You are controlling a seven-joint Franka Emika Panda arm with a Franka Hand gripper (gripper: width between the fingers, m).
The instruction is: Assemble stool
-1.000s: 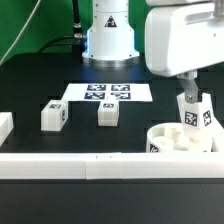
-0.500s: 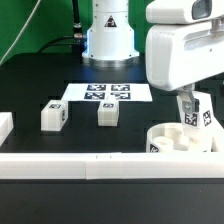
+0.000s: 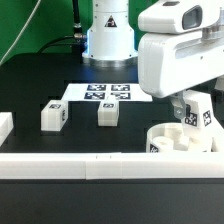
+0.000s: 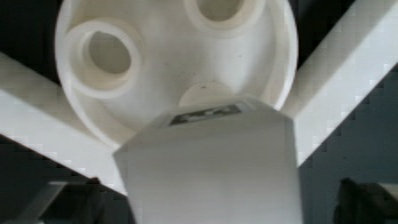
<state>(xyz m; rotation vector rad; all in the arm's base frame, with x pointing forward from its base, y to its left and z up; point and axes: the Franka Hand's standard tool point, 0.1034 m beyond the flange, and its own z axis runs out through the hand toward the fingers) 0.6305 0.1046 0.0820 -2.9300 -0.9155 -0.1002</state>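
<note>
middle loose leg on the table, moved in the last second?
No. The leg sits in the same spot just in front of the marker board.

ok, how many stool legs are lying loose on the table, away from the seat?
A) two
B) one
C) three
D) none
A: the left leg and the middle leg lie apart on the table in front of the marker board, while the third leg is over at the seat, under the arm.
</note>
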